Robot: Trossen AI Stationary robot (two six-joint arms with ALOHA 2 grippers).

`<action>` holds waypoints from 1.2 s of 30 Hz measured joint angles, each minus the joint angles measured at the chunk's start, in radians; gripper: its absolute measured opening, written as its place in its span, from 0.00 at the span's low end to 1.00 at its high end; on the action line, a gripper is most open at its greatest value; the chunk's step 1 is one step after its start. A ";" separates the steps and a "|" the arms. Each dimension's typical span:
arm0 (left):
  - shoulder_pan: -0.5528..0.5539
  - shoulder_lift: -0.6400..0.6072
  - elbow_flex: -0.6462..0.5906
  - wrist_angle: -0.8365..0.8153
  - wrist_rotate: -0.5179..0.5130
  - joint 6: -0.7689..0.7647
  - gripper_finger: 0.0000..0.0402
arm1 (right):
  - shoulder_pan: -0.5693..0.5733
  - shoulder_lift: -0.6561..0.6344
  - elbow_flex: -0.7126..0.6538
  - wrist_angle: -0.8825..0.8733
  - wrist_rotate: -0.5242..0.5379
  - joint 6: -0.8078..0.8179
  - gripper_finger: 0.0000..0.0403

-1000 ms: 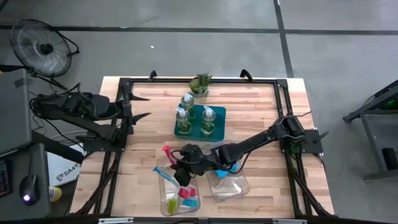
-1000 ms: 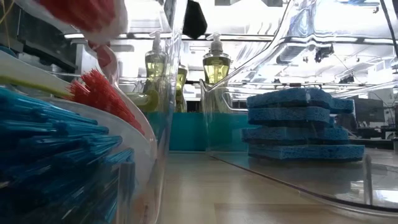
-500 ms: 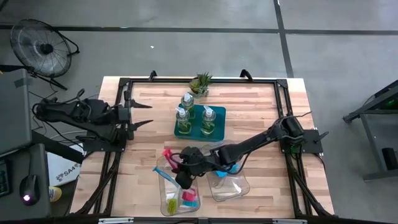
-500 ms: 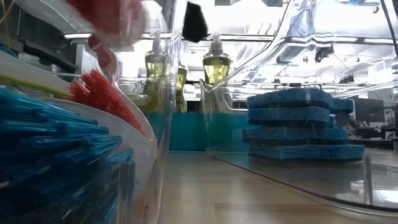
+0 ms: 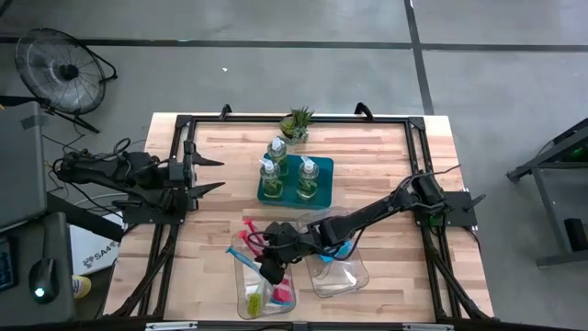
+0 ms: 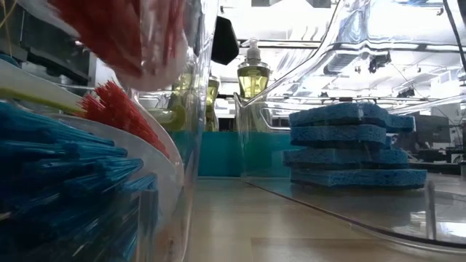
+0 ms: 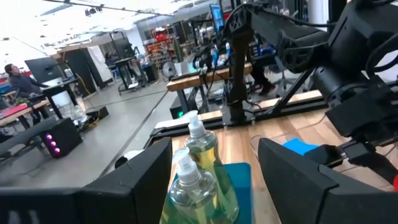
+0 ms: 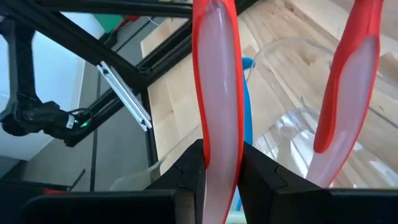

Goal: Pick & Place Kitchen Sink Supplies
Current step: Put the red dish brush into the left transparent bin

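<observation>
Your right hand (image 5: 267,267) is clamped on a red-pink brush (image 8: 217,93) over the brush bin (image 5: 241,292); blue sponges (image 6: 353,145) fill the neighbouring bin (image 5: 356,276); your left hand (image 5: 213,175) is apart.

The right arm reaches from the right of the high view across to lower centre, wrist bent down, right gripper (image 5: 266,267) with its fingers (image 8: 189,180) clamped on a red-pink brush handle (image 8: 217,93). The left arm lies level at the left edge, its left gripper (image 5: 209,175) parted, holding nothing, pointing toward frame centre
</observation>
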 joint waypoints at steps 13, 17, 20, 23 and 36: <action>0.000 -0.039 -0.015 0.013 0.002 -0.028 0.58 | 0.002 0.045 0.000 0.071 -0.024 0.016 0.17; 0.000 -0.040 -0.015 0.012 0.002 -0.035 0.58 | 0.002 0.065 0.000 0.078 -0.063 0.041 0.18; 0.000 -0.040 -0.015 0.011 0.002 -0.044 0.58 | 0.002 0.064 0.000 0.078 -0.067 0.045 0.19; 0.000 -0.040 -0.015 0.010 0.002 -0.047 0.58 | 0.002 0.061 0.000 0.074 -0.066 0.046 0.19; 0.000 -0.040 -0.015 0.010 0.002 -0.064 0.58 | 0.000 0.058 0.000 0.064 -0.067 0.070 0.36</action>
